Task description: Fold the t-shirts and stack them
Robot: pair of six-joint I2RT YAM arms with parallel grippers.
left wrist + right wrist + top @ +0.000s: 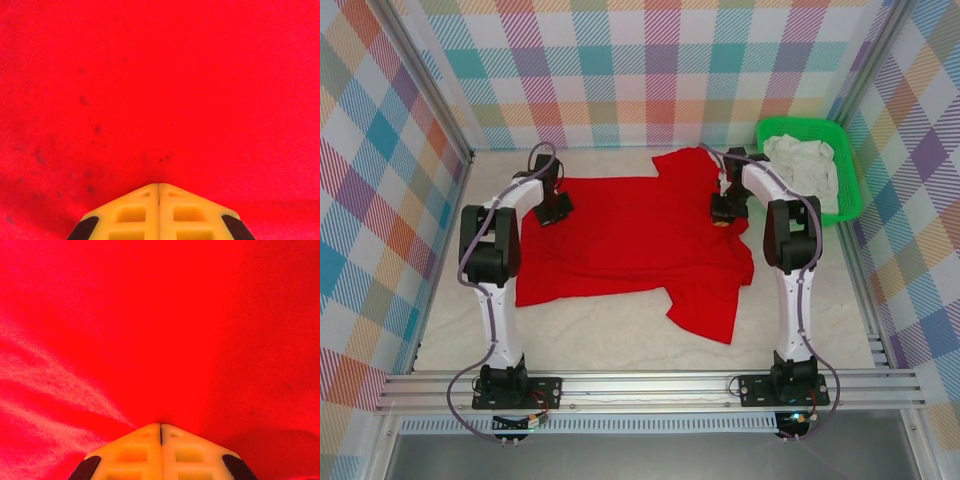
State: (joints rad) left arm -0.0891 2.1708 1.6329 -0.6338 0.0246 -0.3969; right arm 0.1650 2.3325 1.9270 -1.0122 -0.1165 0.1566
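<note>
A bright red t-shirt (pixel 630 245) lies spread on the table between the two arms, one sleeve pointing toward the near edge and another toward the back. My left gripper (pixel 556 210) is down on the shirt's far left corner. Its jaws (pixel 159 185) are shut, with the tips pressed into the red cloth (pixel 160 90). My right gripper (pixel 722 214) is down on the far right part, by the back sleeve. It (pixel 160 425) is shut too, and creases in the cloth (pixel 165 325) run into its tips.
A green basket (pixel 802 126) stands at the back right with a crumpled white cloth (pixel 805 165) in it. Checked walls close in the left, back and right sides. A metal rail (pixel 640 385) runs along the near edge.
</note>
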